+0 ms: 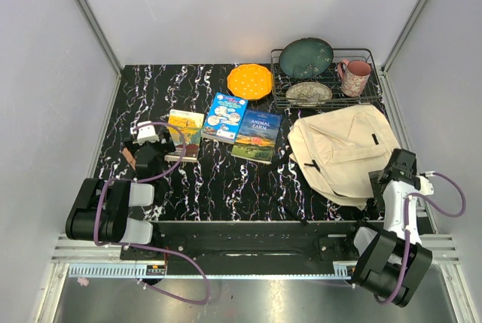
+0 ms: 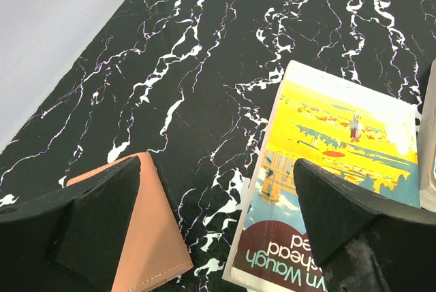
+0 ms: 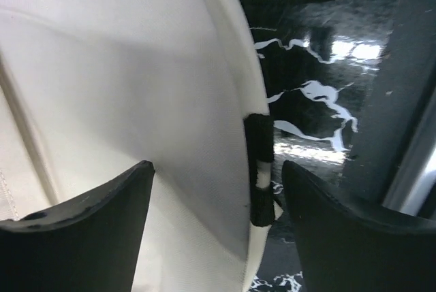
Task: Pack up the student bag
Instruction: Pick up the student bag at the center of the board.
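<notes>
Bag (image 1: 343, 150) lies flat, right gripper (image 3: 216, 169) agape astride its edge, left gripper (image 2: 218, 163) agape by the Waugh book (image 2: 334, 142); rack (image 1: 277, 86) holds plate (image 1: 306, 58), bowl (image 1: 309, 92), mug (image 1: 355, 76).

black marble desk (image 1: 151, 97) in front of me, orange dotted plate (image 1: 250, 80) at the back, wire rack (image 1: 339, 93) holding teal plate (image 1: 306, 58), patterned dish (image 1: 309, 92), pink mug (image 1: 355, 76)

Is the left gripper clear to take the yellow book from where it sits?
Probably yes: the left gripper hangs open beside the yellow book, nothing lies on it, and the tan piece sits apart.
</notes>
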Action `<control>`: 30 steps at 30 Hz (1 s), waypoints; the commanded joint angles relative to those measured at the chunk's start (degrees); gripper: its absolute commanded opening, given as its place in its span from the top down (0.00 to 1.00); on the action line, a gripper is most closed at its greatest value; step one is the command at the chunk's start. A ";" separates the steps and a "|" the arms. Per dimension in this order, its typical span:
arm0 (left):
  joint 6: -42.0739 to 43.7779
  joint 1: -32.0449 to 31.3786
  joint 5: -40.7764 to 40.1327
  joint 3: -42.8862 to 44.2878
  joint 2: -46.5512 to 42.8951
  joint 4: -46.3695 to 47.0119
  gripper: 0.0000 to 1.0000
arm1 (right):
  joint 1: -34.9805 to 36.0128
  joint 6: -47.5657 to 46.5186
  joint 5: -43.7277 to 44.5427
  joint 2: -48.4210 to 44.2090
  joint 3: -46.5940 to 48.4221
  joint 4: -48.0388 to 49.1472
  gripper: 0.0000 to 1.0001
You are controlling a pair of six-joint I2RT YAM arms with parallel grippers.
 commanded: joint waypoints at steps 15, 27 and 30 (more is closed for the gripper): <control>-26.40 -3.44 -6.98 24.81 -30.58 -65.21 0.01 | -0.16 -9.57 -15.32 -13.71 0.04 11.85 1.00; -30.47 -2.65 21.15 26.66 -25.56 -68.13 0.01 | -0.07 -15.81 -28.67 -17.59 22.26 -0.09 1.00; -32.31 -2.30 24.23 26.66 -24.51 -68.56 0.01 | -0.16 -17.65 -32.28 -16.36 30.87 -4.13 1.00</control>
